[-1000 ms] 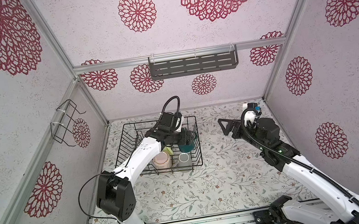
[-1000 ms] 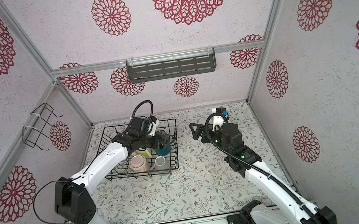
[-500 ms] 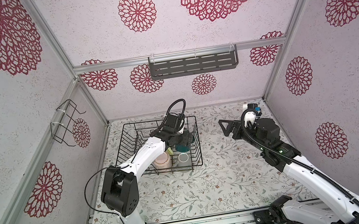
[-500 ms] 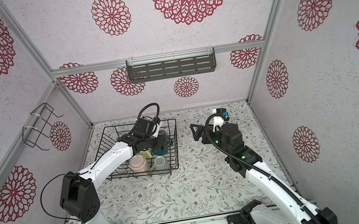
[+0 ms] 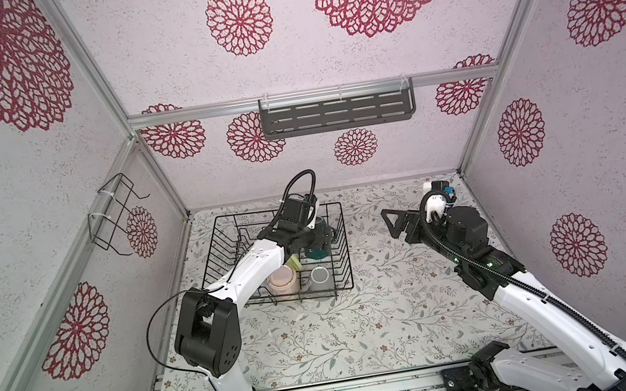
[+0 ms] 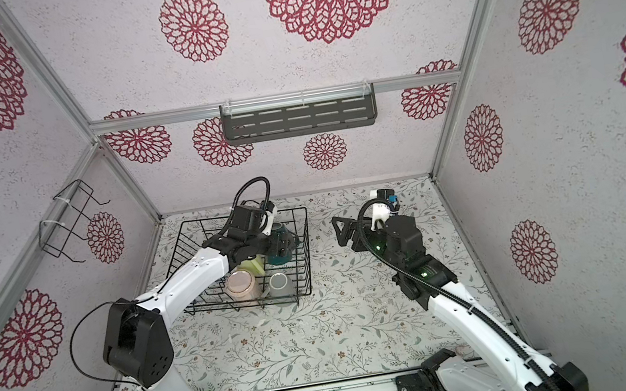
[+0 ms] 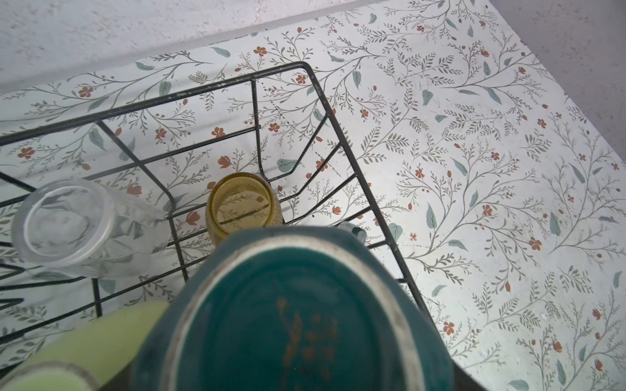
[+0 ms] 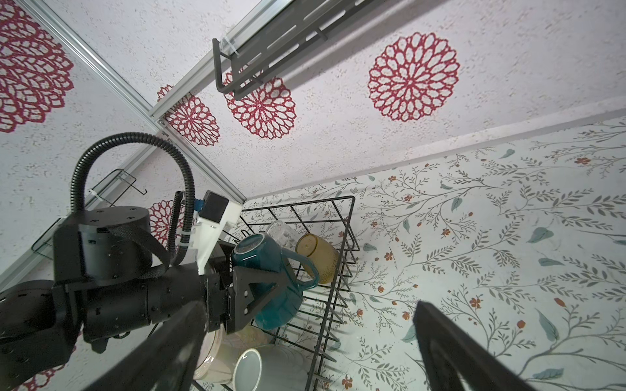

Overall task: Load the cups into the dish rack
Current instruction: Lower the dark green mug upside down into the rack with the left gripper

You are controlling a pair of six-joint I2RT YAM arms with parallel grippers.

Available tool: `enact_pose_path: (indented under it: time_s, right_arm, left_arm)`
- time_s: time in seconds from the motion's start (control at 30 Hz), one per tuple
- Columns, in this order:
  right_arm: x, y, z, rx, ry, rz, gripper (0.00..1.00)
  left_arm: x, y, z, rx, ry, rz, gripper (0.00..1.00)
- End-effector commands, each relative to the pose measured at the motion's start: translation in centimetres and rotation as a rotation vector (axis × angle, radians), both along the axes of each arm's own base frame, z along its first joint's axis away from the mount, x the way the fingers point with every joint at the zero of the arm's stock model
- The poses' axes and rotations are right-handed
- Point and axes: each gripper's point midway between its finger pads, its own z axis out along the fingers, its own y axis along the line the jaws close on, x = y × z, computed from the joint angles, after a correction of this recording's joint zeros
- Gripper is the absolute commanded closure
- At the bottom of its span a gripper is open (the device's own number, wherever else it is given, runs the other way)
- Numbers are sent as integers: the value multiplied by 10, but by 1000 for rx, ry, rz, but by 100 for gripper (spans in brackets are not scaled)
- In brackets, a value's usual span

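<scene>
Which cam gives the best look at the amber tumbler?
Right wrist: the amber tumbler shows nearly whole, tilted in the dish rack, crossed only by the handle of the teal mug. Left wrist shows it end-on, partly behind that mug. In both top views I cannot make it out.

Both top views look down from high in front of the dish rack point(image 5: 247, 214). The left wrist camera hangs close over its far corner; the right wrist camera sees that corner from farther off.

White arms point(image 5: 255, 268) carry black joints point(image 5: 206, 338) and ribbed cables point(image 5: 301, 172).
</scene>
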Motion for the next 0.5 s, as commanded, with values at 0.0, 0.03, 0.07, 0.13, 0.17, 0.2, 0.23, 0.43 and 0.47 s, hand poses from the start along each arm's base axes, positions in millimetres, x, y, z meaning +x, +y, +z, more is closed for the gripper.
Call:
enact_pose_path:
  time_s: [0.0, 0.03, 0.07, 0.13, 0.17, 0.2, 0.23, 0.43, 0.47]
  right_arm:
    - [0, -7, 18, 1, -54, -27, 1]
    - [1, -6, 17, 0, -51, -26, 1]
    - [1, -6, 16, 2, -49, -25, 1]
    - [2, -4, 15, 4, -43, -20, 1]
    - [2, -4, 16, 5, -43, -18, 1]
    - [2, -3, 16, 8, -41, -16, 1]
    - [2, -4, 17, 7, -43, -16, 1]
    - [1, -8, 17, -5, -42, -32, 1]
    - [1, -7, 17, -5, -42, -31, 1]
  left_arm:
    - [19, -11, 32, -61, -156, -35, 70]
    - [21, -12, 31, -62, -171, -41, 70]
    - [23, -12, 29, -60, -183, -45, 70]
    - [27, -14, 24, -63, -188, -54, 70]
    - [29, -15, 22, -63, -185, -56, 70]
    - [30, -16, 19, -62, -183, -59, 71]
    - [30, -17, 15, -64, -179, -63, 71]
    - [30, -16, 4, -85, -216, -51, 72]
    - [30, -15, 1, -83, -217, -48, 72]
